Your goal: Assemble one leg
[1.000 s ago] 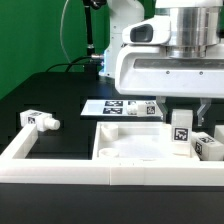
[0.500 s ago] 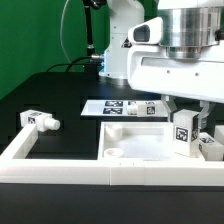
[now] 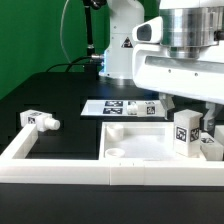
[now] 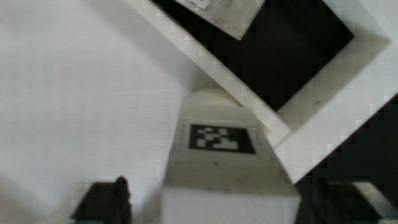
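Observation:
My gripper [image 3: 187, 113] hangs at the exterior view's right and is opening around a leg [image 3: 184, 135], a stubby white post with a black-and-white tag, standing upright. The leg's lower end is at the right part of the large flat white panel [image 3: 135, 142]. In the wrist view the leg [image 4: 222, 150] stands between my two dark fingers, tag facing the camera, with my gripper [image 4: 217, 205] around its near end. A second leg [image 3: 38, 121] lies on the black table at the left. Another leg [image 3: 211, 146] lies just right of the one in my gripper.
The marker board [image 3: 118, 106] lies flat behind the panel. A low white wall [image 3: 60, 166] runs along the front and up the left side. The arm's white body fills the upper right, and a green backdrop stands behind.
My gripper, the leg in it and the panel have shifted a little toward the exterior view's right. The other legs have not moved.

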`<move>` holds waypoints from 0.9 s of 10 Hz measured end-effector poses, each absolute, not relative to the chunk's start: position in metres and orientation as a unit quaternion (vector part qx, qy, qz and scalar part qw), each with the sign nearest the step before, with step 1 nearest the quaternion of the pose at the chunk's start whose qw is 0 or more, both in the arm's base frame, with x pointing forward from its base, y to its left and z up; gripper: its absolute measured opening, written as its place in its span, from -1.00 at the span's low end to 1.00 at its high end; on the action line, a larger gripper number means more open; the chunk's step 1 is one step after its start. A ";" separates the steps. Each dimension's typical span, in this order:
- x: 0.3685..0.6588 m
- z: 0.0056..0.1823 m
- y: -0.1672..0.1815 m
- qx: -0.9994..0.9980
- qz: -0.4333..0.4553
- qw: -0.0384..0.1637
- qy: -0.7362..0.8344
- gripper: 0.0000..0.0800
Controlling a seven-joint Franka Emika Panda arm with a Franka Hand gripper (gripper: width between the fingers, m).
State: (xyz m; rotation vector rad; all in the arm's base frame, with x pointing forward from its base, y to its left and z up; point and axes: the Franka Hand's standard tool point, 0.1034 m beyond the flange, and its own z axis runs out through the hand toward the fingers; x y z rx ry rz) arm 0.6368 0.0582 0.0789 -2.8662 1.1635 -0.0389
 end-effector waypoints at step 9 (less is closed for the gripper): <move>0.638 0.081 0.058 -0.994 -0.026 -0.005 -0.104 0.62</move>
